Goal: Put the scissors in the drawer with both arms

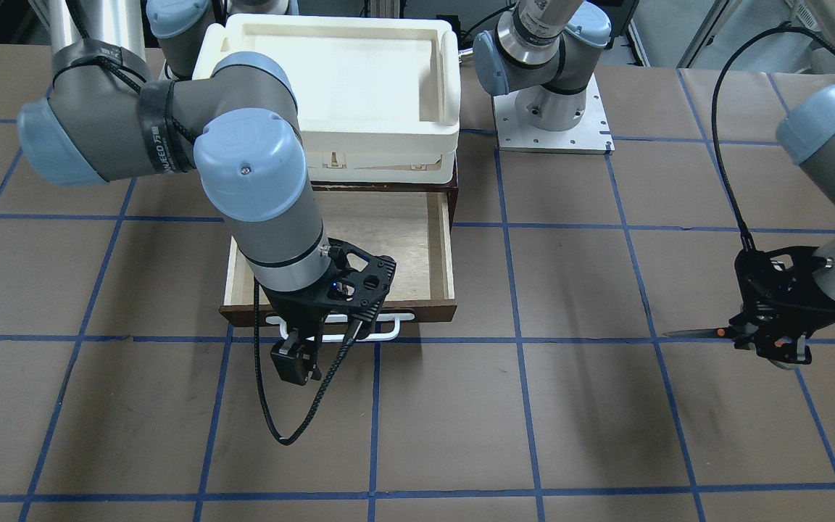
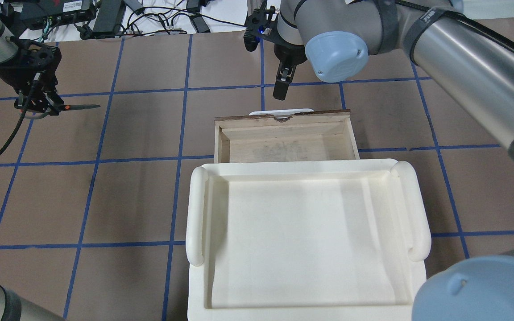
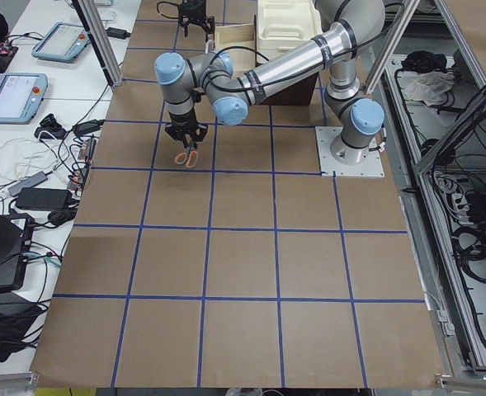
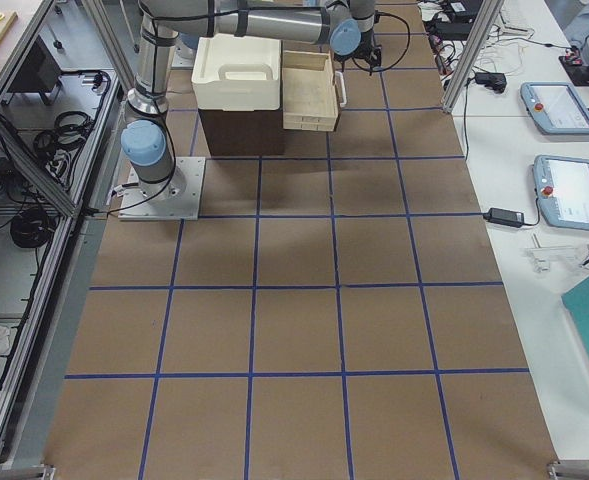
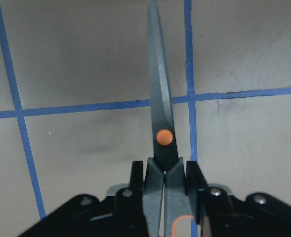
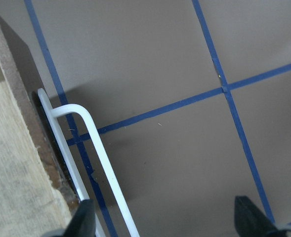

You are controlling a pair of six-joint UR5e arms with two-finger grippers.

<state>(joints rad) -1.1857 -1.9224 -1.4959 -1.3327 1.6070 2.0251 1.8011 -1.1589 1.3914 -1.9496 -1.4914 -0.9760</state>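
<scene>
The scissors [image 5: 159, 113] hang over the surface [image 1: 533, 406], well apart from the open drawer [image 1: 449, 246], pinched near the pivot by the left claw [image 5: 165, 173]. The right claw [image 6: 166, 219] is spread beside the handle [image 6: 103, 168]. Best to carry the blades level over the drawer's interior and release low.

Open drawer [image 2: 283, 149], tray [image 2: 196, 214] seemingly crowding rear
</scene>
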